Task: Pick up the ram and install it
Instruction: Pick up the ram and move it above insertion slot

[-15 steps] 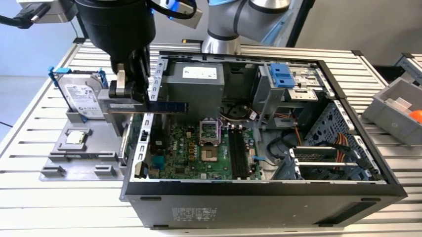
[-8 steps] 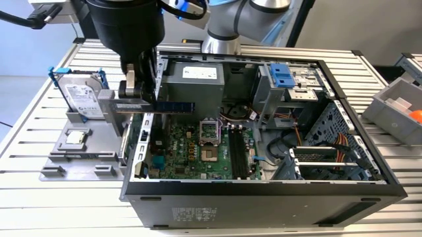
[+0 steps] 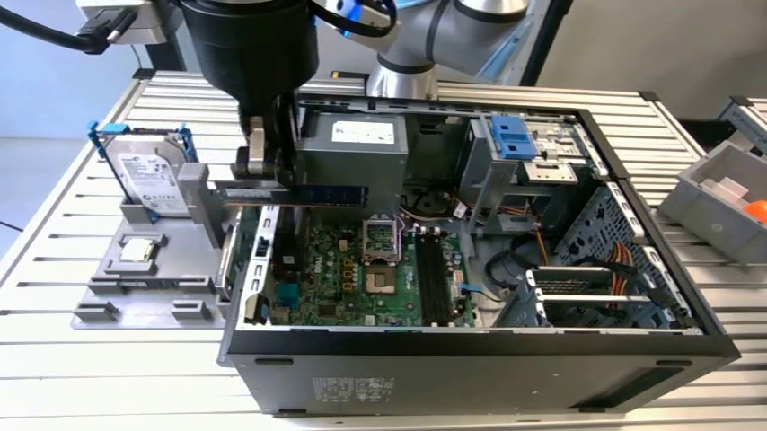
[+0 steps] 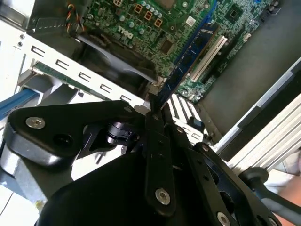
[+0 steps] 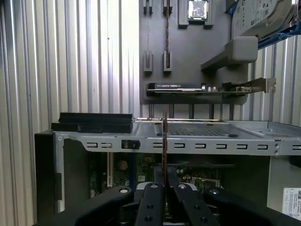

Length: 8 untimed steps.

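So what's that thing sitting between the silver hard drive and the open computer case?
A dark card with a metal bracket, standing on edge in the grey holder plate, as the first wrist view shows.

- The ram [image 3: 318, 192] was a long, thin, bluish board, held level on its long edge, clamped near its middle between the jaws
- It hung above the open computer case [image 3: 480, 368]

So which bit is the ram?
Find the open black computer case. Over its green motherboard, the black gripper clamps the ram, a thin dark bluish stick. Unlike the silver hard drive nearby, it is narrow and flat.
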Available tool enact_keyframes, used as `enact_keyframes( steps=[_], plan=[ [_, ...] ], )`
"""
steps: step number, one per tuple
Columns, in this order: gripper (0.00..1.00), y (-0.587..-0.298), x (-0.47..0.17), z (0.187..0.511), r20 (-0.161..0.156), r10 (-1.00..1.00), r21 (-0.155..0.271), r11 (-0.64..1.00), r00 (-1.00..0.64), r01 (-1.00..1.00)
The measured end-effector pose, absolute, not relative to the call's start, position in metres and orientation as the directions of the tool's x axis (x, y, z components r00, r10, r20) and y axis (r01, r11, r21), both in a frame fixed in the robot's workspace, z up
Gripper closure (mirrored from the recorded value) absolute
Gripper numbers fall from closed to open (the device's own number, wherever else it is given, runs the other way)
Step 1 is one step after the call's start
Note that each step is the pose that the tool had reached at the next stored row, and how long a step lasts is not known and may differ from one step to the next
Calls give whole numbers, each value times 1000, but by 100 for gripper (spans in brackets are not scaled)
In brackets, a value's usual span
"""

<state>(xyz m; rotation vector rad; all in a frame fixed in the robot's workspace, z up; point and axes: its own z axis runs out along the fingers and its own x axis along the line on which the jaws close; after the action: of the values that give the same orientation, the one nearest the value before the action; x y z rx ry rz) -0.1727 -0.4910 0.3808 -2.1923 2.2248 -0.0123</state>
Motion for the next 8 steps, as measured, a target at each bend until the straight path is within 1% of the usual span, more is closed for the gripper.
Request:
enact_keyframes(
  steps=[8],
  plan=[
    [100,-491,-161,381,-7,-1000,-18,14,-14,-1000]
  ],
)
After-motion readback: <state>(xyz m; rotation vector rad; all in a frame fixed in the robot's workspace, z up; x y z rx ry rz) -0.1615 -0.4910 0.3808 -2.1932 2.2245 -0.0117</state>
